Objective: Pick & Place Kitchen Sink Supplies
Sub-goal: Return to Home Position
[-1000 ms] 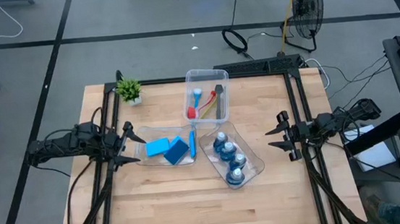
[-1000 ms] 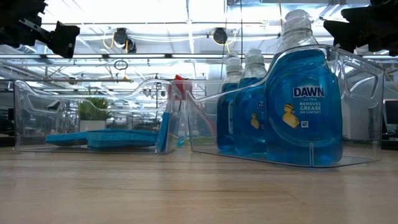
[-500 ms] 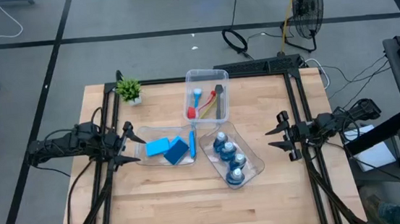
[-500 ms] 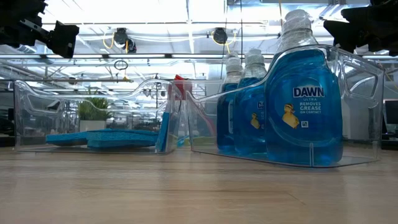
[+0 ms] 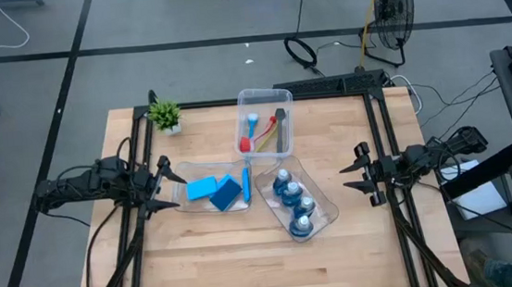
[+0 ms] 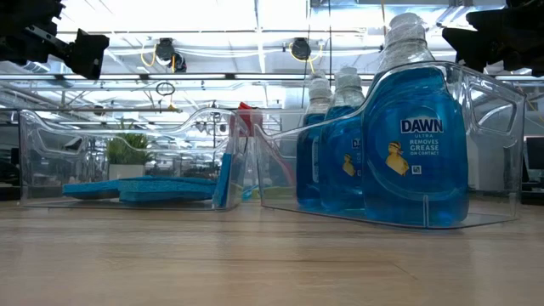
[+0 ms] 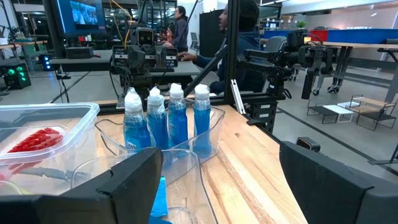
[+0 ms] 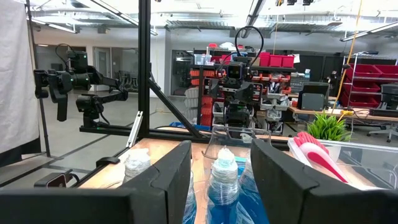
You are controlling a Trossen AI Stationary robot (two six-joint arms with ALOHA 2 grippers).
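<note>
Several clear bottles of blue liquid (image 5: pixel 294 201) stand upright in a clear bin (image 5: pixel 321 198) near the table's middle; they also show in the low view (image 6: pixel 414 153). Blue sponges (image 5: pixel 216 191) lie flat in a second bin (image 5: pixel 179 198) left of it. Long-handled brushes (image 5: pixel 265 135) lie in a third bin (image 5: pixel 275 97) farther back. My left gripper (image 5: pixel 162 183) hangs open at the table's left, just beside the sponge bin. My right gripper (image 5: pixel 344 178) hangs open at the table's right, a short way from the bottle bin. Neither has anything between its fingers.
A small green potted plant (image 5: pixel 165 114) stands at the table's far left corner. Black frame rails (image 5: pixel 382 151) run along the left and right sides. Bare wood (image 5: pixel 248 265) lies along the near edge. People sit at desks beyond the table (image 7: pixel 239 37).
</note>
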